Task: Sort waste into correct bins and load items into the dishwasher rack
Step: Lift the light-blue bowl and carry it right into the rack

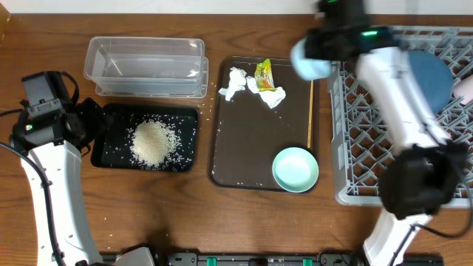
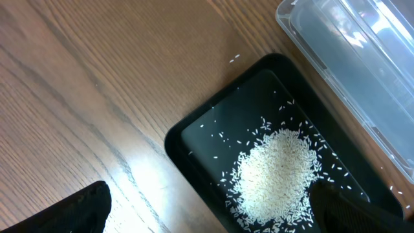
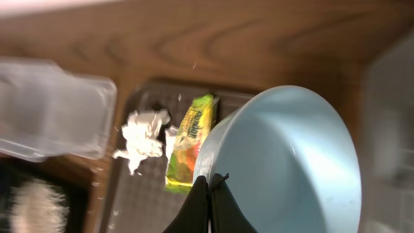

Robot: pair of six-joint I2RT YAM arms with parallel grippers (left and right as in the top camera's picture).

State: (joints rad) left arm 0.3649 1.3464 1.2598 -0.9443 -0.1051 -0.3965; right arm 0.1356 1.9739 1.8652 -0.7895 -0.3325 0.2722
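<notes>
My right gripper (image 3: 210, 194) is shut on the rim of a light blue bowl (image 3: 284, 162) and holds it in the air. In the overhead view the bowl (image 1: 309, 63) hangs between the brown tray and the grey dishwasher rack (image 1: 369, 148). The rack holds a dark blue dish (image 1: 430, 77) and a pale pink cup (image 1: 465, 89). My left gripper (image 2: 213, 217) is open and empty over the near end of the black tray (image 1: 111, 151), which holds a pile of rice (image 1: 152, 142). The clear tub (image 1: 144, 66) is empty. Tissues (image 1: 236, 83), a yellow-green wrapper (image 1: 264, 74), a wooden stick (image 1: 310, 111) and a mint-green bowl (image 1: 295, 168) lie on the brown tray.
The brown serving tray (image 1: 251, 140) lies mid-table between the black tray and the rack. A few loose rice grains lie on the wood around the black tray. My right arm reaches over the rack's left part.
</notes>
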